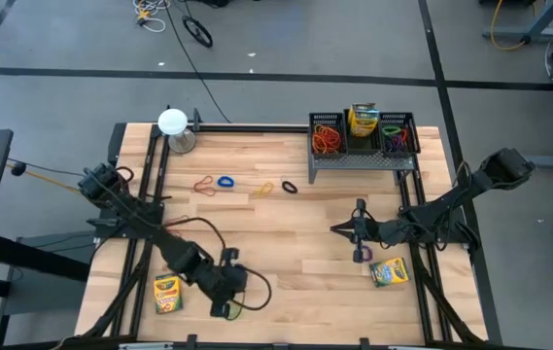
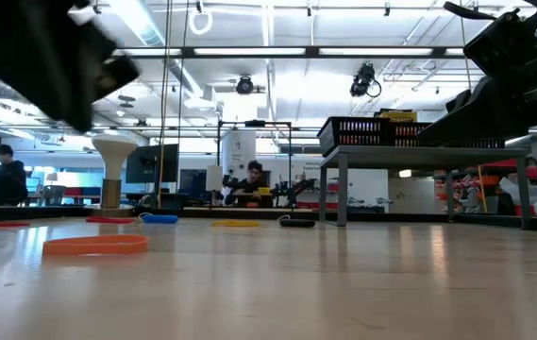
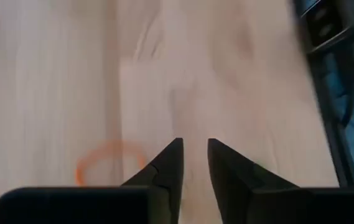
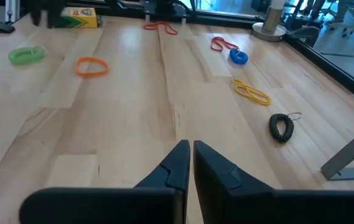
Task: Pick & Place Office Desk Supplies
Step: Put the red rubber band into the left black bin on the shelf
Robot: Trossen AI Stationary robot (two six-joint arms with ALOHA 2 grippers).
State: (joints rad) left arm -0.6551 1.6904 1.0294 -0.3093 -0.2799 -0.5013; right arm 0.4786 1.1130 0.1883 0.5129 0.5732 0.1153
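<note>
1. while the left tool hangs over the near part of the worktop with its tips a little apart and nothing between them, an orange rubber band lies flat on the wood just beside one tip, and a green band rests close by.
2. the right tool is held well above the right half of the worktop with its tips together; whether the purple loop beside it in the high view is pinched or only lying there, i cannot tell.
3. done so far, by my reading: the black wire-mesh rack at the far right edge already holds an orange tangle of bands, a crayon box standing in the middle compartment, and green and purple bands in the right one.
4. left to move: two crayon boxes on the worktop, one near the left arm and one by the right arm.
5. also loose in the middle strip: a red band, a blue band, a yellow band and a black band.
6. i judge the job roughly a third through, with most loose items not yet in the rack.
</note>
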